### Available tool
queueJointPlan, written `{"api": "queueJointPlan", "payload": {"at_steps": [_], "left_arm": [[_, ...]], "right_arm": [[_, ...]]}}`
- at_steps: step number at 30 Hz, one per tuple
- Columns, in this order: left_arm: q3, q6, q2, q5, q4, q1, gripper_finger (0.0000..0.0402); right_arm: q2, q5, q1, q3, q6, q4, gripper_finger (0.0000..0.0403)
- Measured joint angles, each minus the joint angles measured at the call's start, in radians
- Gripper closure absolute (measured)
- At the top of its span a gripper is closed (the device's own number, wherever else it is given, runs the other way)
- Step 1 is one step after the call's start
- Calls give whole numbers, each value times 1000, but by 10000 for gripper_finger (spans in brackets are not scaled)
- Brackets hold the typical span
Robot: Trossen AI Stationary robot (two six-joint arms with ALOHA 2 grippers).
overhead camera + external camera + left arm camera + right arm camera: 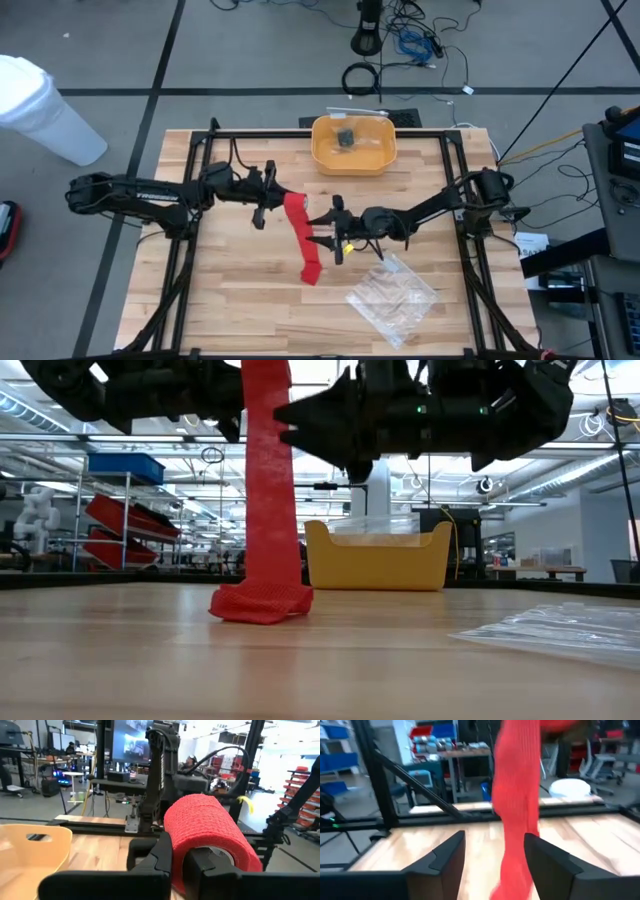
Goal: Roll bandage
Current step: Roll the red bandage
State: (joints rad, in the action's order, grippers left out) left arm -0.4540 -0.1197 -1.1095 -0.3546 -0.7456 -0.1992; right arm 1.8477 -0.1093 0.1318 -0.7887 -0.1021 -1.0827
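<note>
Red elastic bandage (299, 228) is the item under work, and it is held well clear of the wooden table (240, 300) at its upper end.

Left side: the left gripper (268, 196) is clenched on the rolled part of the bandage. The left wrist view shows the wound red roll (207, 837) seated against its dark fingers (160, 857), with a pale core visible at the roll's end. Holding the roll aloft appears intended to let the unwound length hang straight for winding.

Centre: the free strip (268, 480) drops near-vertically from the roll to the table, where its tail lies crumpled in a small heap (262, 603). Much of the strip is not yet wound, so I judge the task to be only partly complete.

Right side: the right gripper (328, 229) stands just beside the hanging strip with its jaws spread. In the right wrist view the strip (517, 815) passes between the two fingers (447, 857); actual contact cannot be confirmed. This position suits guiding or tensioning the strip.

Other items: a yellow bin (353, 143) sits at the table's far edge, and a clear plastic bag (392, 293) lies near the front right. Neither is involved.
</note>
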Motion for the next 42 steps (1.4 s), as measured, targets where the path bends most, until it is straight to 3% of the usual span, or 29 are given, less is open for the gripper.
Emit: {"api": "queueJointPlan", "payload": {"at_steps": [6,10,13,17,22,27,31,34,39,42], "left_arm": [[-31,27,0,-18,38,23,389],[-73,107,0,-27,159,40,389],[-105,143,0,30,229,54,389],[-140,178,-1,70,282,85,389],[-161,205,-1,100,284,126,389],[-182,228,-1,102,283,150,389],[-183,263,-1,102,286,163,389],[-183,264,-1,125,286,163,389],[-183,309,-1,153,285,162,389],[-183,309,-1,153,284,162,389]], "right_arm": [[-5,-55,42,0,44,38,210],[-23,-218,123,0,178,48,228],[-26,-306,156,0,224,64,241],[-23,-319,140,0,210,82,249],[-21,-294,104,0,159,80,252],[-21,-175,70,0,61,93,253],[-21,-173,68,0,45,98,265],[-21,-161,68,0,9,100,290],[-20,-2,53,0,4,112,363],[-20,0,51,0,6,130,396]]}}
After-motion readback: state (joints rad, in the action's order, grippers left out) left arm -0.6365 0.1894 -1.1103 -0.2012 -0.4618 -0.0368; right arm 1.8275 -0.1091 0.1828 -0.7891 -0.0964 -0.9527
